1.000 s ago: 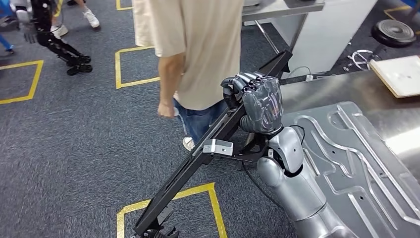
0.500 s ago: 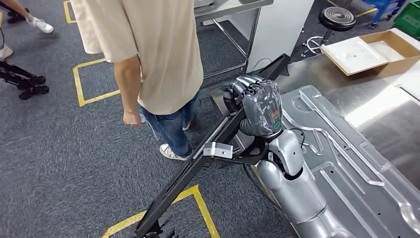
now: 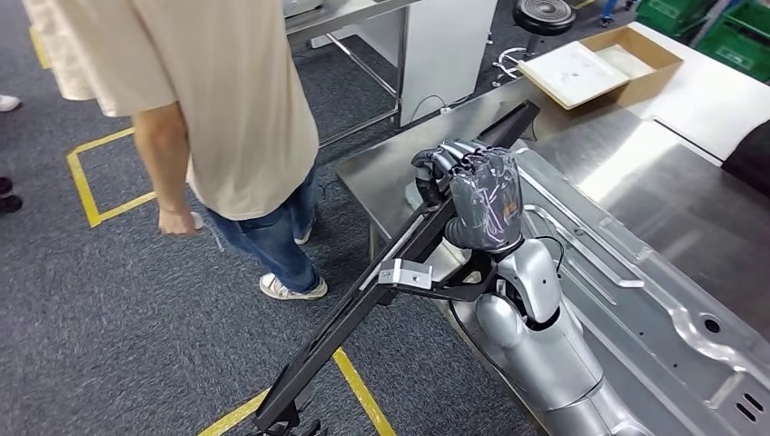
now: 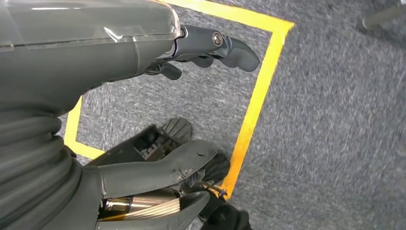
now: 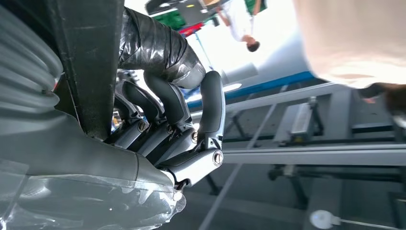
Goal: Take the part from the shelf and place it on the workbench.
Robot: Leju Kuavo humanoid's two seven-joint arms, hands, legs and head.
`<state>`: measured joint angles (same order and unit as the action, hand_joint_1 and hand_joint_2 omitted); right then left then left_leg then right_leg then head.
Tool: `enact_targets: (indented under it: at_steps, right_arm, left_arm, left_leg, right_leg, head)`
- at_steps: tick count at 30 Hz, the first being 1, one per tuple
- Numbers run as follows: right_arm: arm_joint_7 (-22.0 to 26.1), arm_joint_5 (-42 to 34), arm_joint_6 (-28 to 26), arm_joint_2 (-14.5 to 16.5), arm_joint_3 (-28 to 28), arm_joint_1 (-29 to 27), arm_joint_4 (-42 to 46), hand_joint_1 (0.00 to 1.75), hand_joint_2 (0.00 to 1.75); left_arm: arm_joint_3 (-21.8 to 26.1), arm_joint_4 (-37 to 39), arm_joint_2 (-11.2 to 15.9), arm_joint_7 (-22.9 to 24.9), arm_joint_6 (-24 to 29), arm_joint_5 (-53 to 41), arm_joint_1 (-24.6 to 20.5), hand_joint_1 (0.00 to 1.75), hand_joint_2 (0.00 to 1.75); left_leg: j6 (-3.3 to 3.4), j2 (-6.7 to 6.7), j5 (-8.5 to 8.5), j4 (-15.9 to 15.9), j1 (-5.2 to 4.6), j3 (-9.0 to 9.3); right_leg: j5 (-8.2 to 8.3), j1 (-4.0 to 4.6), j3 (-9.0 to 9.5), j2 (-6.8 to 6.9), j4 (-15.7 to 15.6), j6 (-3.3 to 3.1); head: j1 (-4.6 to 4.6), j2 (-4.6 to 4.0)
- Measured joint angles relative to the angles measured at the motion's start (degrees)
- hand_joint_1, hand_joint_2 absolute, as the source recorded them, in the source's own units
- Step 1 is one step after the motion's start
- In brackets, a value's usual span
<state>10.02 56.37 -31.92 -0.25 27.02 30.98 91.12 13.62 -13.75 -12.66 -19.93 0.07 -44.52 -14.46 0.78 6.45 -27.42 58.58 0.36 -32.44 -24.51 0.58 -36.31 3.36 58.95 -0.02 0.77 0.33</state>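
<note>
Workbench (image 3: pixel 636 195) nearer, part (image 3: pixel 399 259) unmoved in grip

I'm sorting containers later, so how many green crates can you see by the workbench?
2, both at the top right corner of the head view beyond the workbench: one green crate and a second green crate right of it. Both are cropped; more may sit outside the picture.

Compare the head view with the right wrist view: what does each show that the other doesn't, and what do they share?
Head view alone: the metal workbench with a pressed silver panel, an open cardboard box, yellow floor tape, and most of the length of the long black part running down toward the floor.

Right wrist view alone: the fingers from close up, curled around the part's edge.

Both: the right hand gripping the part, and a person in a beige shirt.
</note>
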Motion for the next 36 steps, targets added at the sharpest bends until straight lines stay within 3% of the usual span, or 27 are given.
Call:
enact_targets:
  at_steps: [1,3,5,7,8,9,11,13,15,16,18,20,22,23,25,26,28,29,31,33,35,36]
  right_arm:
    - [0.0,0.0,-0.01,-0.03,0.0,-0.01,0.01,1.75,1.75]
    - [0.01,0.0,0.01,-0.04,0.0,0.08,0.01,1.75,1.75]
    - [0.0,0.0,0.03,-0.03,0.0,0.09,-0.03,1.75,1.75]
    - [0.0,0.0,0.02,-0.03,0.0,-0.01,-0.1,1.75,1.75]
    - [-0.01,0.0,0.02,-0.03,0.0,-0.04,-0.14,1.75,1.75]
    - [-0.01,-0.01,0.01,-0.03,-0.01,-0.06,-0.17,1.75,1.75]
    - [-0.07,-0.02,-0.02,-0.04,-0.05,-0.04,-0.21,1.75,1.75]
    - [-0.14,-0.06,-0.05,-0.05,-0.17,0.01,-0.28,1.75,1.75]
    - [-0.16,-0.16,-0.11,-0.15,-0.47,-0.08,-0.38,1.75,1.75]
    - [-0.16,-0.25,-0.15,-0.23,-0.67,-0.17,-0.41,1.75,1.75]
    - [-0.27,-0.44,-0.23,-0.44,-1.13,-0.08,-0.55,1.75,1.75]
    - [-0.71,-0.55,-0.25,-0.55,-1.71,0.07,-1.02,1.75,1.75]
    - [-1.18,-0.63,-0.26,-0.59,-2.45,0.02,-1.96,1.75,1.75]
    - [-1.3,-0.68,-0.3,-0.63,-2.89,0.0,-2.53,1.75,1.75]
    - [-1.31,-0.69,-0.49,-0.72,-3.9,0.03,-3.59,1.75,1.75]
    - [-1.27,-0.63,-0.66,-0.73,-4.39,0.11,-4.01,1.75,1.75]
    - [-1.19,-0.45,-0.98,-0.73,-5.22,0.27,-4.71,1.75,1.75]
    - [-1.17,-0.31,-1.11,-0.74,-5.64,0.3,-5.09,1.75,1.75]
    - [-1.2,0.0,-1.23,-0.76,-6.52,0.16,-5.85,1.75,1.75]
    - [-1.25,0.25,-1.32,-0.82,-7.27,0.14,-6.51,1.75,1.75]
    - [-1.32,0.33,-1.38,-0.86,-7.6,0.15,-7.11,1.75,1.75]
    - [-1.35,0.33,-1.37,-0.86,-7.67,0.04,-7.44,1.75,1.75]
  left_arm:
    - [0.0,-0.01,0.0,0.0,0.0,0.0,-0.04,0.0,1.75]
    - [0.0,-0.01,0.01,-0.02,0.0,0.0,-0.11,0.0,1.75]
    - [0.0,0.0,0.07,-0.03,0.01,0.01,0.03,0.0,1.75]
    - [0.01,0.0,0.21,-0.01,0.09,0.1,0.29,0.0,1.75]
    - [0.01,0.0,0.27,-0.02,0.22,0.18,0.34,0.0,1.75]
    - [0.03,0.0,0.29,-0.07,0.42,0.32,0.32,0.0,1.75]
    - [0.13,0.0,0.31,-0.26,0.92,0.61,0.22,0.0,1.75]
    - [0.28,0.0,0.31,-0.63,1.48,0.85,0.19,0.0,1.75]
    - [0.38,0.0,0.26,-1.1,1.84,0.93,0.16,0.0,1.75]
    - [0.39,0.0,0.19,-1.28,1.89,0.93,0.1,0.0,1.75]
    - [0.41,0.0,-0.02,-1.46,1.58,0.9,-0.09,0.0,1.75]
    - [0.43,0.0,-0.01,-1.41,0.19,1.07,-0.04,0.0,1.75]
    - [0.49,0.0,0.24,-1.28,-1.81,1.39,0.18,0.0,1.75]
    - [0.52,0.0,0.34,-1.27,-2.55,1.51,0.26,0.0,1.75]
    - [0.56,0.0,0.43,-1.31,-3.43,1.7,0.3,0.0,1.75]
    - [0.57,0.0,0.44,-1.33,-3.62,1.78,0.29,0.0,1.75]
    - [0.58,0.0,0.48,-1.34,-3.89,1.88,0.34,0.0,1.75]
    - [0.6,0.0,0.51,-1.34,-4.0,1.92,0.38,0.0,1.75]
    - [0.61,0.0,0.59,-1.33,-4.12,1.94,0.36,0.0,1.75]
    - [0.62,0.0,0.69,-1.37,-4.15,1.95,0.25,0.0,1.75]
    - [0.67,0.0,0.86,-1.41,-4.21,1.97,0.38,0.0,1.75]
    - [0.69,0.0,0.97,-1.42,-4.25,1.99,0.53,0.0,1.75]
  left_leg:
    - [-0.31,-0.42,-0.37,0.2,0.06,0.09]
    - [-0.76,-3.04,-2.54,3.05,0.27,-0.93]
    - [-0.9,-5.43,-5.96,9.81,0.36,-4.04]
    - [-0.98,-5.91,-7.1,14.83,0.35,-6.65]
    - [-0.97,-6.01,-6.04,14.55,0.36,-6.72]
    - [-0.9,-6.25,-4.11,12.29,0.39,-5.86]
    - [-0.64,-8.08,-0.51,5.51,0.56,-3.1]
    - [-0.33,-9.69,0.37,1.71,0.66,-1.42]
    - [0.18,-9.24,0.24,1.08,0.54,-1.07]
    - [0.56,-8.67,0.47,0.77,0.54,-0.99]
    - [1.34,-7.46,0.86,0.18,0.67,-0.76]
    - [1.76,-6.16,0.91,0.03,0.57,-0.68]
    - [1.89,-4.77,0.8,0.05,0.47,-0.68]
    - [1.89,-4.07,0.73,0.05,0.44,-0.65]
    - [1.75,-2.83,0.5,0.06,0.35,-0.39]
    - [1.6,-2.27,0.34,0.05,0.23,-0.23]
    - [1.16,-1.2,0.02,0.07,-0.09,0.02]
    - [0.91,-0.57,-0.11,0.04,-0.22,0.11]
    - [0.31,0.35,-0.53,0.05,-0.26,0.37]
    - [-0.18,-1.67,-2.16,1.97,-0.11,-0.16]
    - [-0.38,-4.85,-5.42,8.12,0.08,-2.93]
    - [-0.43,-5.55,-6.93,11.89,0.1,-4.82]
  right_leg:
    - [0.15,-0.18,0.1,-0.65,-0.24,-0.26]
    - [0.46,-0.64,0.34,-1.94,-0.71,-0.84]
    - [0.53,-0.72,0.3,-3.33,-0.73,-1.15]
    - [0.51,-0.69,0.2,-4.98,-0.52,-1.26]
    - [0.48,-0.69,0.15,-5.85,-0.35,-1.25]
    - [0.43,-0.71,0.13,-6.69,-0.14,-1.2]
    - [0.24,-0.74,-0.05,-8.26,0.4,-0.91]
    - [0.27,-0.84,-0.6,-9.61,0.82,-0.37]
    - [0.65,-0.99,-1.04,-10.77,0.69,0.35]
    - [0.65,-1.0,-1.17,-10.51,0.73,0.67]
    - [-0.82,-0.88,-2.35,-7.83,3.06,1.31]
    - [-4.0,-1.04,-5.39,-4.68,9.35,1.87]
    - [-5.69,-1.35,-8.18,-3.8,14.84,2.22]
    - [-5.07,-1.43,-8.28,-3.58,14.97,2.25]
    - [-1.64,-1.29,-5.33,-2.37,9.41,1.89]
    - [-0.26,-0.89,-3.28,-0.81,5.56,1.53]
    - [0.89,-0.02,-0.85,1.44,0.72,0.67]
    - [0.69,0.31,-0.73,1.58,0.17,0.38]
    - [0.9,0.18,-0.72,0.05,-0.2,-0.13]
    - [1.21,-0.27,-0.38,-1.38,-0.77,-0.78]
    - [1.34,-0.46,-0.23,-2.84,-0.98,-1.3]
    - [1.35,-0.44,-0.26,-3.64,-0.91,-1.44]
  head:
    - [0.0,0.0]
    - [-0.03,0.0]
    - [-0.05,0.0]
    - [-0.04,0.0]
    - [-0.04,0.0]
    - [-0.04,0.0]
    - [-0.03,0.0]
    - [-0.02,0.0]
    - [-0.04,0.0]
    - [-0.04,0.0]
    - [0.03,0.0]
    - [0.1,0.0]
    - [0.09,0.0]
    - [0.09,0.0]
    - [0.1,0.0]
    - [0.09,0.0]
    - [0.09,0.0]
    - [0.07,0.0]
    - [0.07,0.0]
    - [0.06,0.0]
    - [0.04,0.0]
    - [0.01,0.0]
